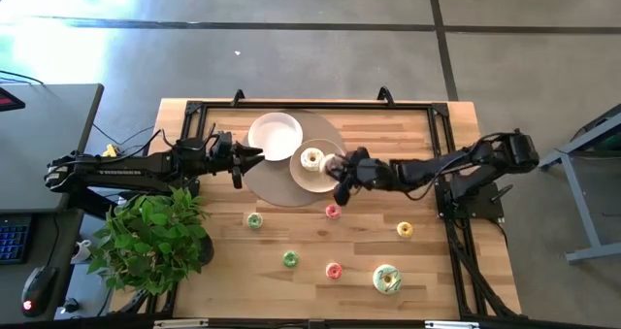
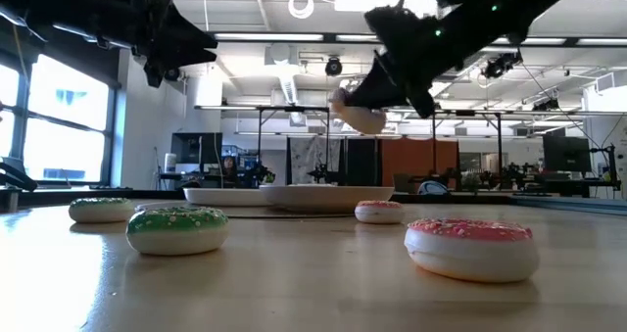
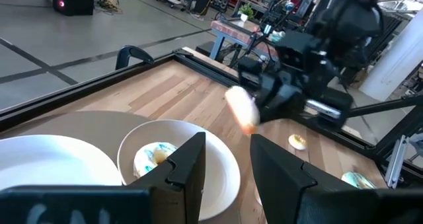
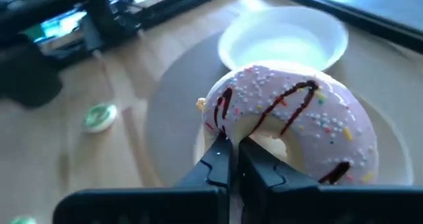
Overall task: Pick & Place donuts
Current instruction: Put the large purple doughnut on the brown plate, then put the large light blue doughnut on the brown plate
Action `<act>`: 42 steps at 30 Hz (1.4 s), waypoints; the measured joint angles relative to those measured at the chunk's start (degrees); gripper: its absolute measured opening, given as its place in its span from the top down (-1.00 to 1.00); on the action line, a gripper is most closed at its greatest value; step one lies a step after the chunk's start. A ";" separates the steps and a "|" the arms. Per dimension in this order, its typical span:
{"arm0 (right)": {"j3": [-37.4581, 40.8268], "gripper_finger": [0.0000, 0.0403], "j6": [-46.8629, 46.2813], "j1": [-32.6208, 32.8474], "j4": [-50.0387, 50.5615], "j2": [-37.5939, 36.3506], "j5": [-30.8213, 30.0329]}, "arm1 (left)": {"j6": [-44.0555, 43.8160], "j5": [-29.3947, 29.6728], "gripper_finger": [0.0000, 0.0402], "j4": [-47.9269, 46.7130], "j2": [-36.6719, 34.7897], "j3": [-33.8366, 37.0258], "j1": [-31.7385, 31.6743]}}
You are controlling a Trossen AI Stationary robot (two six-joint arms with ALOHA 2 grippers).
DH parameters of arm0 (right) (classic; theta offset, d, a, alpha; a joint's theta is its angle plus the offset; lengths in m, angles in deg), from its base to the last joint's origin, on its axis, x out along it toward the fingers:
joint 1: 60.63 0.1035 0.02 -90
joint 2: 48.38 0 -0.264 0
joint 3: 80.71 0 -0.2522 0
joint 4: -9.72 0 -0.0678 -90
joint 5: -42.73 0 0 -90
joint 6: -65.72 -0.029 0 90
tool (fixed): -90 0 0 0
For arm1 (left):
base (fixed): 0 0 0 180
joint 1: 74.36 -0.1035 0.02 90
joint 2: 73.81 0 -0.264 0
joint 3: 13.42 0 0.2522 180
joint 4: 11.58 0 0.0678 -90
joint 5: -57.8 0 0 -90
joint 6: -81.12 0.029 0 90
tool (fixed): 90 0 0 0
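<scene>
My right gripper is shut on a pale pink-frosted donut with dark drizzle and sprinkles, held in the air above the beige plate. A white-frosted donut lies flat in that plate. My left gripper hovers open at the plates' left side, by the white plate, touching nothing. Several more donuts lie flat on the table: small green ones, small pink ones, a yellow one and a larger white-frosted one. My right gripper pinches the pink-frosted donut between its two fingers at the ring's outer rim, on the side nearest the wrist. The fingers come from the table's right, slanting down. The donut is lifted clear and tilted, frosting toward the wrist camera.
A round beige mat lies under both plates. A potted green plant stands at the table's near left corner. A black frame runs along the table's edges. Bare wood lies between the scattered donuts on the near half.
</scene>
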 joint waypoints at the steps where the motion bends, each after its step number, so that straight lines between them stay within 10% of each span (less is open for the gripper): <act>1: 0.00 0.95 -0.15 -1.02 -0.14 0.68 0.63 | 0.00 0.00 0.41 0.00 0.00 0.00 0.00; 15: 0.07 0.84 -0.43 -9.89 -5.73 12.72 3.70 | 0.00 0.04 0.41 0.02 0.00 0.00 0.00; 30: 0.04 0.29 0.08 -14.02 -5.69 12.03 15.89 | 0.00 0.07 0.41 0.02 0.00 0.00 0.00; 42: 0.00 0.29 -2.02 -14.30 0.91 7.53 17.61 | -0.02 0.17 0.41 0.04 0.00 0.00 0.00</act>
